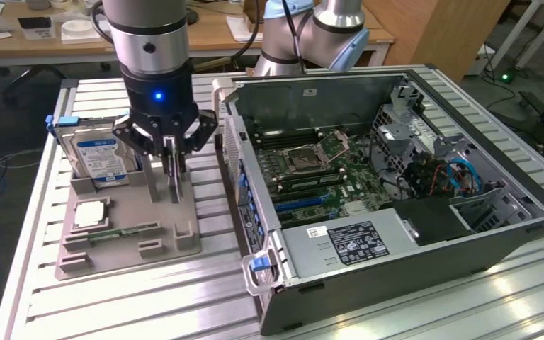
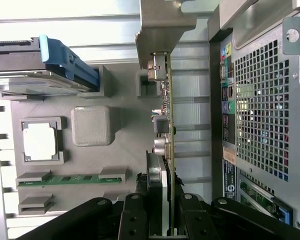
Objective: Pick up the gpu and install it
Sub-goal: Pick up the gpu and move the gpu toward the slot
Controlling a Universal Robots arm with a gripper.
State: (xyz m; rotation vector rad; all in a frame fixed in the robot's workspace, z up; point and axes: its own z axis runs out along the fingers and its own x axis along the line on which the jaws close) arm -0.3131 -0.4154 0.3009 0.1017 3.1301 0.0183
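The gpu (image 1: 173,180) is a thin dark card standing upright on edge over the grey holder tray (image 1: 130,249). My gripper (image 1: 172,152) reaches down from above and is shut on the card's upper edge. I cannot tell whether the card's lower end still touches the tray. In the wrist view the gpu (image 2: 166,115) runs edge-on away from my gripper (image 2: 160,186), and its silvery metal bracket (image 2: 162,25) is at the far end. The open computer case (image 1: 385,177) lies at the exterior view's right, with its motherboard (image 1: 321,177) exposed.
On the tray a silver hard drive (image 1: 100,159) with a blue-white label stands upright, and a square processor (image 1: 91,212) and a green memory stick (image 1: 121,231) lie flat. The case's perforated rear panel (image 2: 260,110) is close beside the card. All of it rests on a slatted metal table (image 1: 159,301).
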